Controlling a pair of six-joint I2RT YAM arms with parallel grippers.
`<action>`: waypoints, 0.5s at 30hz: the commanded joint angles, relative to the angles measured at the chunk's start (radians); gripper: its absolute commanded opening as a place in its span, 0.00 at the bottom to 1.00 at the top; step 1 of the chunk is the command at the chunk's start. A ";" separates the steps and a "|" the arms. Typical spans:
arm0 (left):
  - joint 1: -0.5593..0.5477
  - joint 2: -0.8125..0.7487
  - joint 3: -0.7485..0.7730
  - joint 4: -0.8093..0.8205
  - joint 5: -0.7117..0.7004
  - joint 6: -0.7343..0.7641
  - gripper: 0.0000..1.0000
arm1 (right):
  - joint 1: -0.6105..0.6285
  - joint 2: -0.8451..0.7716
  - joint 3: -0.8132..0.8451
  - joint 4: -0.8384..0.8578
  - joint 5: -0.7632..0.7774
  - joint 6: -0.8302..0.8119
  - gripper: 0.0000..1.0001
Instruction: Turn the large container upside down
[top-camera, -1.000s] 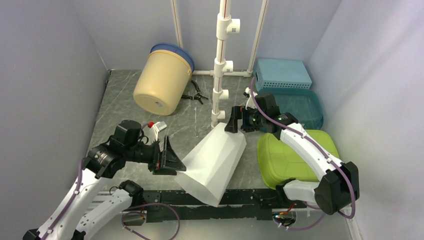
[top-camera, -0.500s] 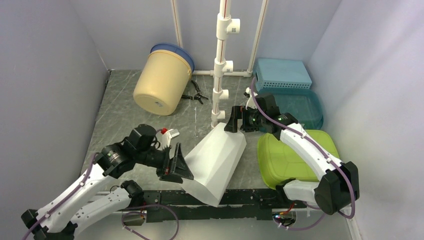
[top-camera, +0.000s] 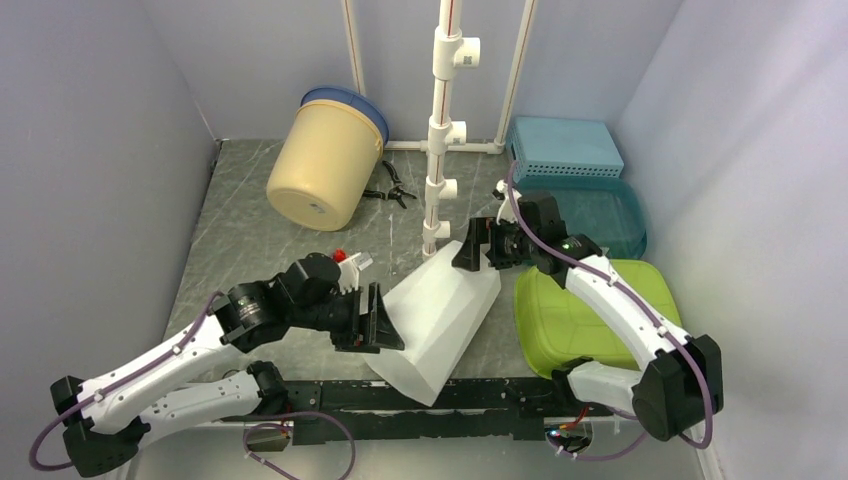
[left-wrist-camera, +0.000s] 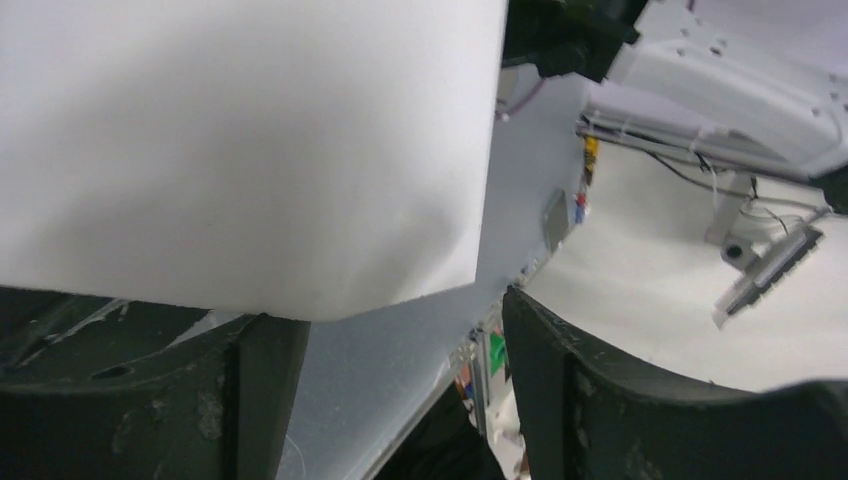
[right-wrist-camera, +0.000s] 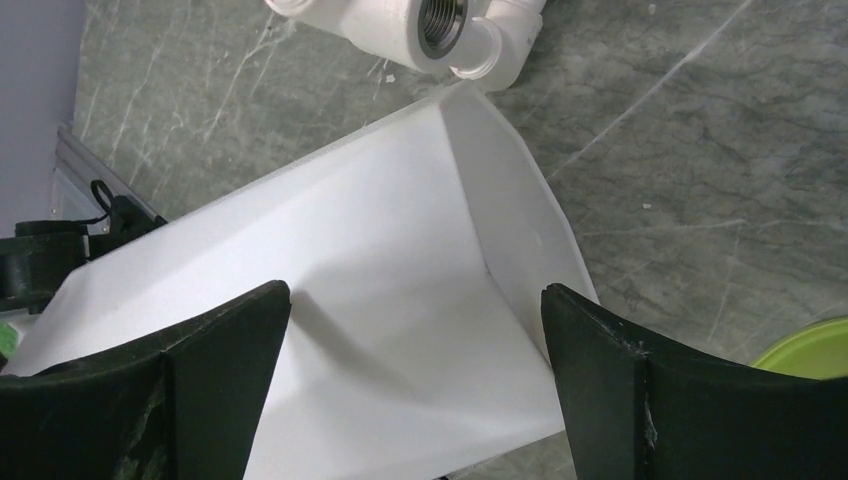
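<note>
The large white container (top-camera: 438, 312) lies tilted on the table between my arms, its narrow end toward the pipe stand. My left gripper (top-camera: 383, 322) is open, its fingers spread against the container's left side near the lower end. In the left wrist view the container's white wall (left-wrist-camera: 250, 150) fills the upper left, above the open gripper (left-wrist-camera: 400, 345). My right gripper (top-camera: 471, 245) is open at the container's far upper edge. In the right wrist view the container (right-wrist-camera: 380, 300) lies below the open gripper (right-wrist-camera: 415, 320), which holds nothing.
A white pipe stand (top-camera: 440, 130) rises just behind the container; its fitting (right-wrist-camera: 440, 25) shows in the right wrist view. A beige bucket (top-camera: 325, 160) lies tipped at back left, with pliers (top-camera: 390, 188) beside it. A green lid (top-camera: 580, 315) and teal trays (top-camera: 590, 205) sit right.
My left arm has swung right and brought its open gripper against the container's left side. The container has shifted slightly right. My right gripper has barely moved.
</note>
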 joint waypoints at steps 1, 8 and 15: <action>0.001 0.032 0.070 0.008 -0.227 0.042 0.72 | 0.016 -0.061 -0.059 0.012 -0.115 0.026 1.00; 0.002 0.114 0.160 -0.123 -0.363 0.121 0.53 | 0.014 -0.200 -0.148 0.042 -0.125 0.146 1.00; 0.002 0.178 0.186 -0.134 -0.394 0.197 0.43 | 0.016 -0.363 -0.246 0.077 -0.110 0.288 0.98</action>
